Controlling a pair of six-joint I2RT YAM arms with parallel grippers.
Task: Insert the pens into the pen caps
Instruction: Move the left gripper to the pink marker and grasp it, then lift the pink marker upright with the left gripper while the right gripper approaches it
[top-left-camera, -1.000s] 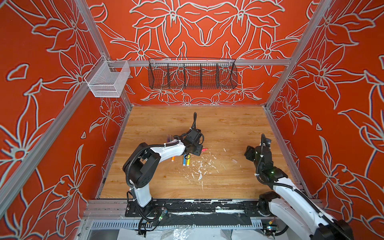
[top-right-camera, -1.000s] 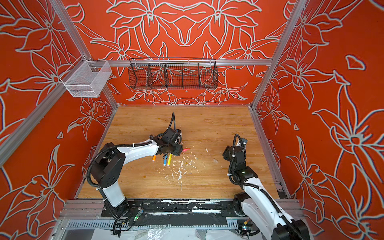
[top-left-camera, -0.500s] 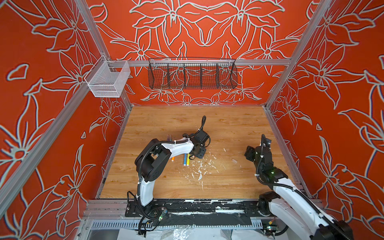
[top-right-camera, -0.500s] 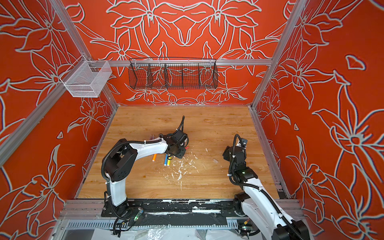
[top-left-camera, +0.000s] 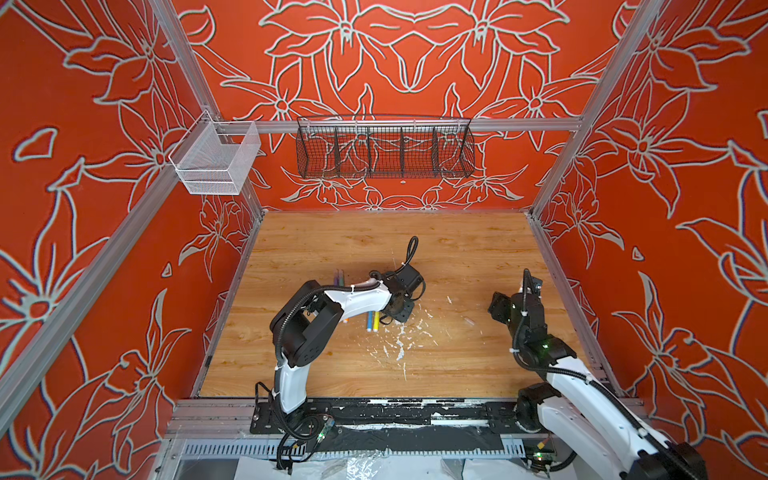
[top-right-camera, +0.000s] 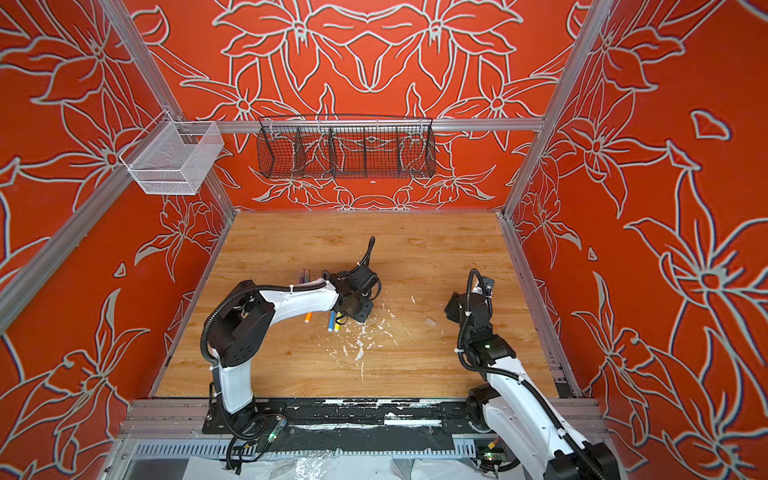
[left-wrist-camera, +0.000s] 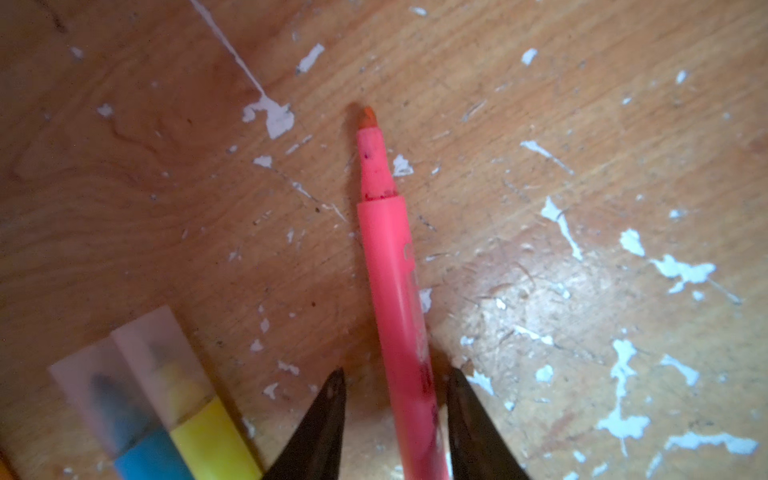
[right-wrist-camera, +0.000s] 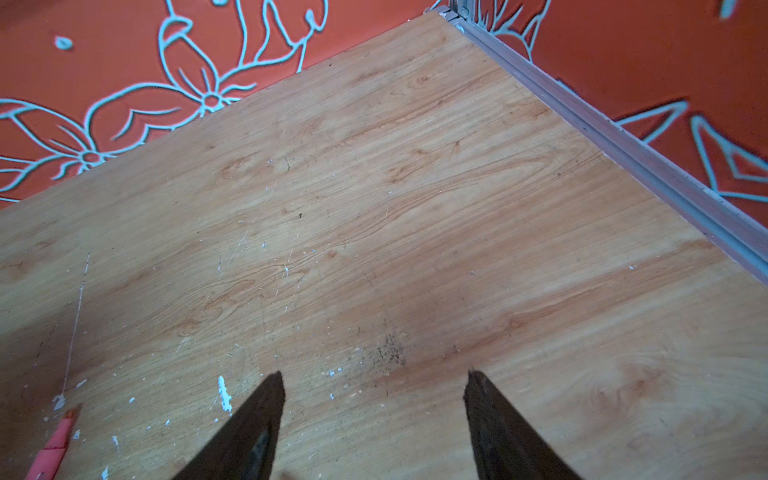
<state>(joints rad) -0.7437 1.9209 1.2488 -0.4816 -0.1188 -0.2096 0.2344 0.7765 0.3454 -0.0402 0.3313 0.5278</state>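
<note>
**Pink-red pen (left-wrist-camera: 390, 270) framed by the left tool (left-wrist-camera: 397, 370)**

The pink-red pen is flanked by the left tool's jaws, near the capped yellow pen (left-wrist-camera: 212, 436); whether it is pinched cannot be told. The right tool (right-wrist-camera: 374, 373) is held spread over the tabletop (right-wrist-camera: 415, 208), well apart from the yellow pen.

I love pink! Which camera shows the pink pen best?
The left wrist view: the pink pen fills it, bare tip showing, straddled by the left gripper. The right wrist view catches only its tip end; both top views hide it.
</note>
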